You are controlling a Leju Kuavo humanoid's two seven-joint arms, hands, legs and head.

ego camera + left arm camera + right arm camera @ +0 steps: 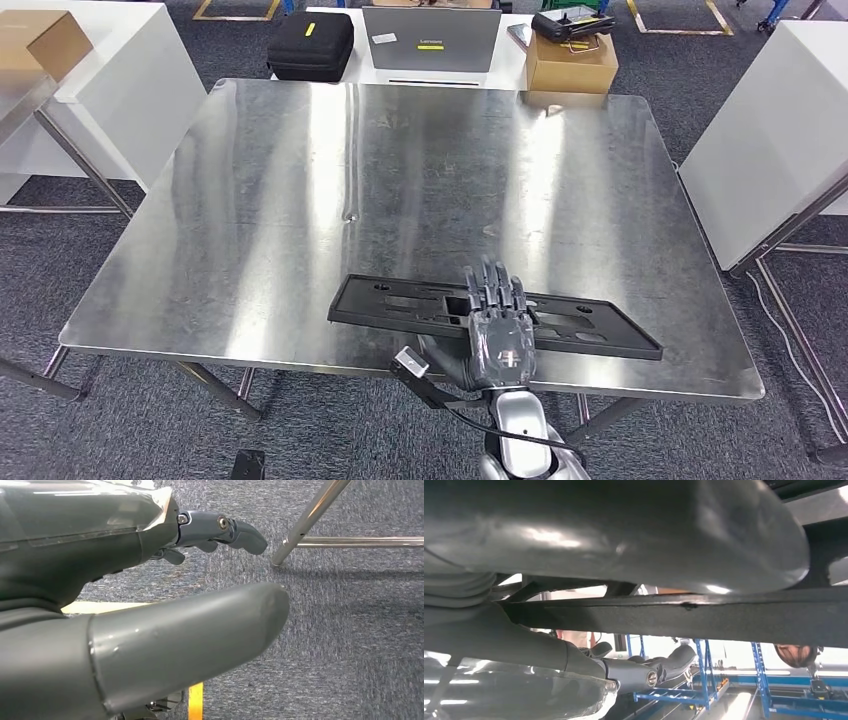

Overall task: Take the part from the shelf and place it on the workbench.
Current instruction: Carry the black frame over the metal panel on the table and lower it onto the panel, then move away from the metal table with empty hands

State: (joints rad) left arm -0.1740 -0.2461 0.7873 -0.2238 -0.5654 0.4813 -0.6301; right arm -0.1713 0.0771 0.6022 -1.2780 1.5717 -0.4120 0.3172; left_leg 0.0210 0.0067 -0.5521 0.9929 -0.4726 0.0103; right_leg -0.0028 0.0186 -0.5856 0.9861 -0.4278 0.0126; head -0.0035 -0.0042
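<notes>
- Part (400, 305): long flat black plate with cut-outs, held up above the workbench near its front edge. Its long axis runs across the robot's front, roughly along that edge, the right end a little nearer the edge.
- Right hand (497, 330): reaches in from below at about the part's middle, fingers laid over the top face and pointing away from the robot, square across the long axis. In the right wrist view the thumb (624, 530) sits on one side of the dark plate edge (704, 617) and the fingers (644, 672) on the other, so the hand reads as clasping the part; how firm the hold is cannot be told.
- Left hand (150, 630): hangs low over grey carpet (350, 655) near a metal table leg (307, 522), holding nothing; fingers look loosely apart. Well away from the part; the right hand is plainly the nearer.
- Judgement: the part is still held up in the right hand; what remains is setting it down on the workbench, letting go and drawing the hand back toward the robot.
- Beyond the workbench: a black case (312, 45), a laptop (432, 38), a cardboard box (570, 65).
</notes>
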